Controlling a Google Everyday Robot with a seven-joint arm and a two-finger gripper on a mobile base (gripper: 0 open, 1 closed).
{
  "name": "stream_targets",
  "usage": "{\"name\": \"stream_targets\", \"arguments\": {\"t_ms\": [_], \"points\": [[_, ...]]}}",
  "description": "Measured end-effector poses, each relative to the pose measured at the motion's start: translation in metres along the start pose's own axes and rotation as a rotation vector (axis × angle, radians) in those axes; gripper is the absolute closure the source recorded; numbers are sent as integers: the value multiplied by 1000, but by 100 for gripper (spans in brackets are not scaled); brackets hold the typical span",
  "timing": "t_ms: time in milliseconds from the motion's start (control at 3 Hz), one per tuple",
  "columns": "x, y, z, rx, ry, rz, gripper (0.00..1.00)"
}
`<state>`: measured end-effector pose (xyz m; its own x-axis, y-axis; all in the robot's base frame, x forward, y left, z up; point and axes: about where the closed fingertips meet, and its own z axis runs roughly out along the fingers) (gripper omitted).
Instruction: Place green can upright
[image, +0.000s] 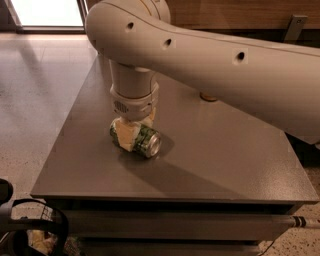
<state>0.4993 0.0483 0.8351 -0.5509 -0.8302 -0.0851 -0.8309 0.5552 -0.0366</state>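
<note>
The green can (148, 141) lies on its side on the grey table (215, 155), left of the middle, with its silver end facing the front right. My gripper (132, 138) reaches straight down from the big cream arm onto the can. Its cream fingers (124, 134) straddle the can's middle and press against it, shut on the can. The can rests on the tabletop. The back half of the can is hidden behind the fingers.
A bit of an orange-gold object (208, 97) shows under the arm toward the back of the table. The arm (210, 60) spans the upper right of the view. Polished floor (40, 90) lies to the left. Dark gear (25, 230) sits at the bottom left.
</note>
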Motion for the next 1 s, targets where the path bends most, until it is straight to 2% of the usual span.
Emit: {"name": "stream_targets", "arguments": {"t_ms": [333,667,1000], "points": [[1,-10,-17,3,-66,-28,100],[-4,-28,-40,18,-180,-59,100],[-14,-52,-61,-15,-379,-114,100]]}}
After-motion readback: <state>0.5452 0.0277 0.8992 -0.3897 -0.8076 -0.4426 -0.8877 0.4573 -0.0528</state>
